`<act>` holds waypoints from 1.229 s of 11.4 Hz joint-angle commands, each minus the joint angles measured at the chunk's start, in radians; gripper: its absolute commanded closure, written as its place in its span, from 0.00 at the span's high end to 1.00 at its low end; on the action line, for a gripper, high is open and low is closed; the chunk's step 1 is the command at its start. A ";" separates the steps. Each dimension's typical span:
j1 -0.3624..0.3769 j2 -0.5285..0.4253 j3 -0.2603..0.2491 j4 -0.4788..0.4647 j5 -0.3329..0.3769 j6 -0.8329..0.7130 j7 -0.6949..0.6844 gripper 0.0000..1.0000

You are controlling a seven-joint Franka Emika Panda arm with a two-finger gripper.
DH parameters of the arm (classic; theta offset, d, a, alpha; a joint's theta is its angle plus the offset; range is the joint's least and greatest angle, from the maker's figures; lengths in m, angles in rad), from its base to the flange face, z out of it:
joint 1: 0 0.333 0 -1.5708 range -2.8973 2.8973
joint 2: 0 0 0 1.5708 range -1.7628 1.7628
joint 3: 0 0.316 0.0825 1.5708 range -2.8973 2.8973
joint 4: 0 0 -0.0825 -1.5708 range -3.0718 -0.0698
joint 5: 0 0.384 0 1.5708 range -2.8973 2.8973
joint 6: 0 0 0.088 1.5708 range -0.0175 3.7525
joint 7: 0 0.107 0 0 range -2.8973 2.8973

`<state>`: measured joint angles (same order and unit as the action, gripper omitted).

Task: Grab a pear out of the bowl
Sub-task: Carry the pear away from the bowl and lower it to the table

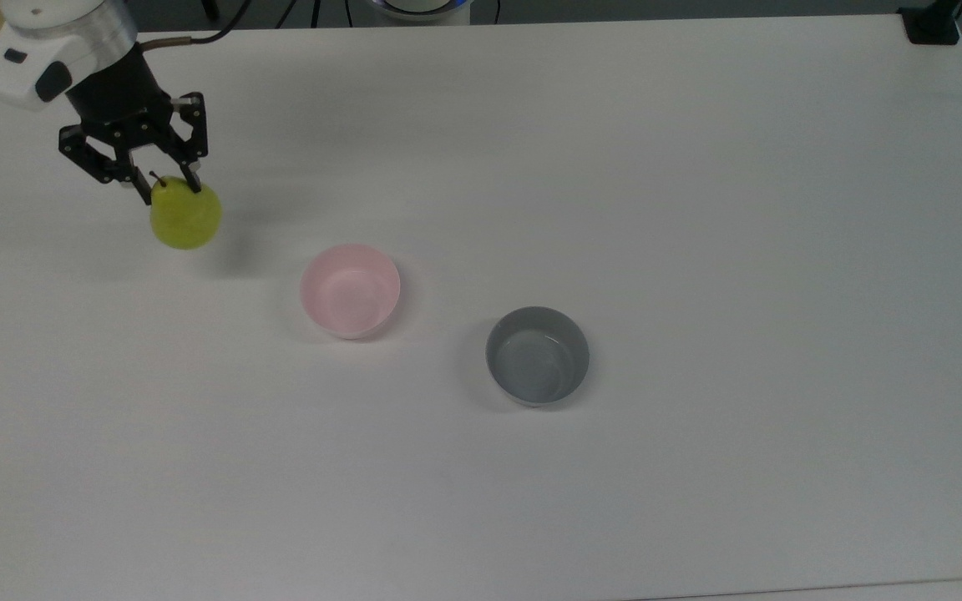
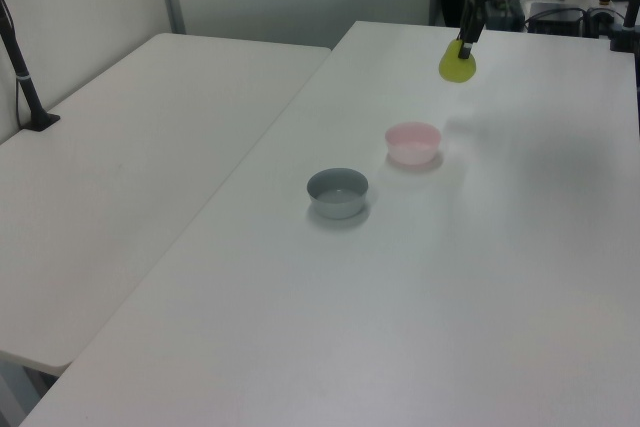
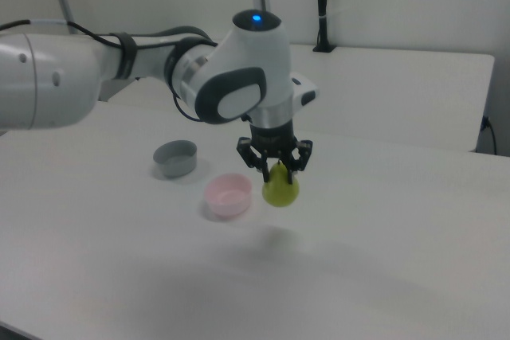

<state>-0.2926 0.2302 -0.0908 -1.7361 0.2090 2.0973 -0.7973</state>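
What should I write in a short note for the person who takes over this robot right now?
Gripper: shut on the pear, gripping its top, held in the air above the table.
Pink bowl: empty, on the table, to the right of the pear in the top view.
Grey bowl: empty, apart from the pink one.
Done: pear is out of the bowl and lifted.
Left: to lower the pear to the table and let go.

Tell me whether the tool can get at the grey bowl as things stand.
Probably not yet: the tool is shut on the pear, held above the table. The grey bowl itself stands uncovered beyond the pink bowl.
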 commanded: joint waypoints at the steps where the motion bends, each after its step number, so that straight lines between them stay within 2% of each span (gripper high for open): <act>1: -0.022 0.090 -0.004 0.045 0.049 0.081 -0.031 0.00; 3: -0.039 0.155 -0.010 0.110 0.047 0.081 -0.029 0.00; 7: -0.037 0.257 -0.023 0.157 0.027 0.086 -0.033 0.00; 10: -0.036 0.271 -0.030 0.164 0.026 0.101 -0.025 0.00; 11: -0.036 0.271 -0.030 0.164 0.026 0.101 -0.020 0.22; 13: -0.036 0.261 -0.030 0.164 0.027 0.099 0.006 0.97; 14: -0.036 0.250 -0.030 0.162 0.026 0.095 0.021 1.00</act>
<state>-0.3392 0.4937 -0.1079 -1.5794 0.2308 2.1795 -0.8026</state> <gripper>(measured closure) 0.352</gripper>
